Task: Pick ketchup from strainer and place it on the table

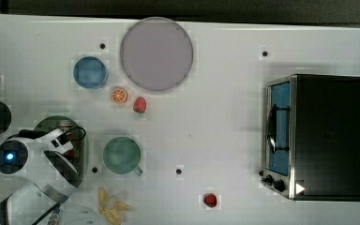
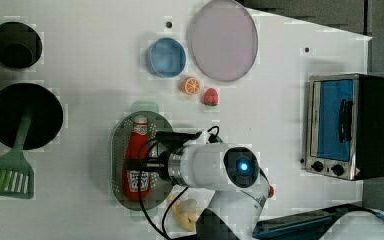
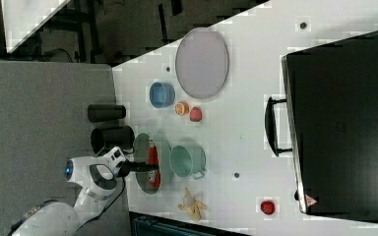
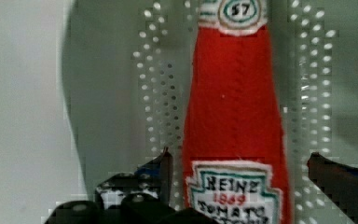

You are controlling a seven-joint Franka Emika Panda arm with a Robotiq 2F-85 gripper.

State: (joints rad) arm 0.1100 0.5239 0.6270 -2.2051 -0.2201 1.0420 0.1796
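The red squeeze bottle of ketchup (image 4: 235, 107), with a white label and a pale cap, lies flat inside the pale green oval plastic strainer (image 2: 117, 150) with a perforated bottom. The robot's gripper (image 4: 242, 168) hangs directly over the lower part of the bottle. Its jaws are released and spread wide, one dark finger (image 4: 161, 168) on each side of the red body, just beside it; the wrist view does not show that they touch it. The bottle's neck and cap point away from the jaws, along the length of the strainer.

The strainer rests on the white desk (image 1: 225, 117). In the top view, the round green mug (image 1: 122, 155) with a handle stands just beside the strainer, on the top view's right of the jaws. Near it lies a peeled yellow banana (image 1: 111, 206). Farther from the jaws are a small red strawberry-like fruit (image 1: 139, 104), an orange slice (image 1: 119, 95), a blue round bowl (image 1: 90, 72) and a large pale purple plate (image 1: 156, 54). Well apart, at the other end of the desk, stands a black and silver toaster oven (image 1: 316, 136).
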